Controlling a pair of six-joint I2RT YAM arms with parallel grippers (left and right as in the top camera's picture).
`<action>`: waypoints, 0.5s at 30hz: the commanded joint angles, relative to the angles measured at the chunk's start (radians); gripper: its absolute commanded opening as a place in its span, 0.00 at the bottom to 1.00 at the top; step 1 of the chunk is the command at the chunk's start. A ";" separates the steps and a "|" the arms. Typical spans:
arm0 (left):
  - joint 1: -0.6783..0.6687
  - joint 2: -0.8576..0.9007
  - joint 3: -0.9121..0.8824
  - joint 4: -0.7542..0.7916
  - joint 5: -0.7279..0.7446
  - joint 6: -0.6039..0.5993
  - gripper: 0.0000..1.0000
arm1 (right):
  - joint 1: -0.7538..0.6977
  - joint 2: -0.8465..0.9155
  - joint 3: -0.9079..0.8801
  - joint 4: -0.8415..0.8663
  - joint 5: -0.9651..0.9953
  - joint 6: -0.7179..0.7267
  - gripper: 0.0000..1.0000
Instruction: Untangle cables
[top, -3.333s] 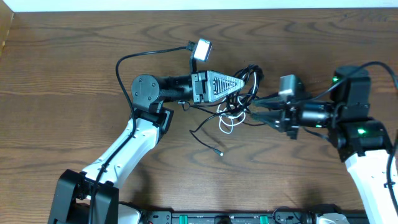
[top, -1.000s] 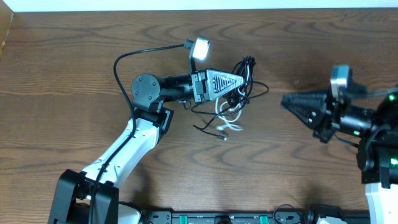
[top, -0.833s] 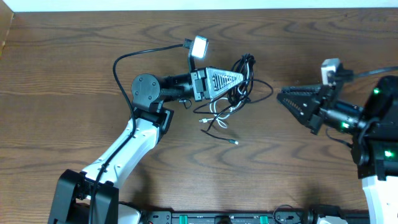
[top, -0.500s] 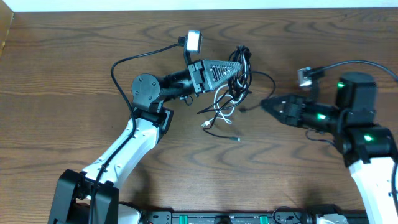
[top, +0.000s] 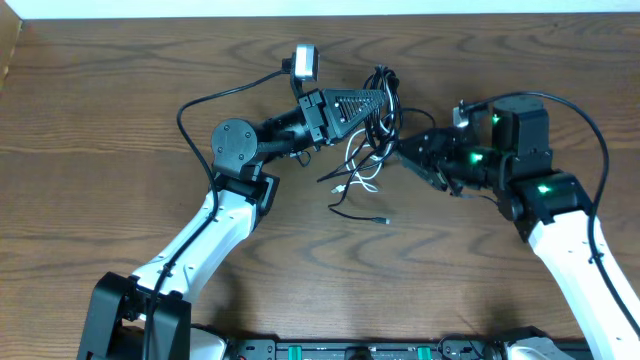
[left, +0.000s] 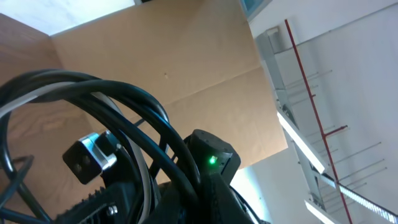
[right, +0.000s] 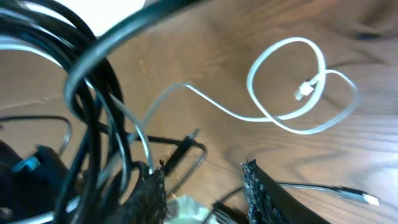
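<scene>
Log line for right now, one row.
left tool: shut on tangled black-and-white cable bundle | right tool: open, beside bundle

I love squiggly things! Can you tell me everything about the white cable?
The white cable is a thin, smooth, bendy cord that looks like plastic. One part curls into a loose loop that hangs above the brown wooden table, and it ends in a small plug. The rest runs up into the black cables, tangled with them where the left gripper holds the bundle. Its other end cannot be seen.
</scene>
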 joint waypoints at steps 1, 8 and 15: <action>-0.002 -0.013 0.011 0.011 -0.003 -0.006 0.08 | 0.018 0.009 0.002 0.027 -0.018 0.113 0.40; -0.002 -0.013 0.011 0.011 -0.003 -0.006 0.08 | 0.080 0.029 0.002 0.088 -0.054 0.178 0.41; -0.002 -0.013 0.011 0.011 -0.003 -0.005 0.08 | 0.093 0.029 0.002 0.113 -0.056 0.199 0.38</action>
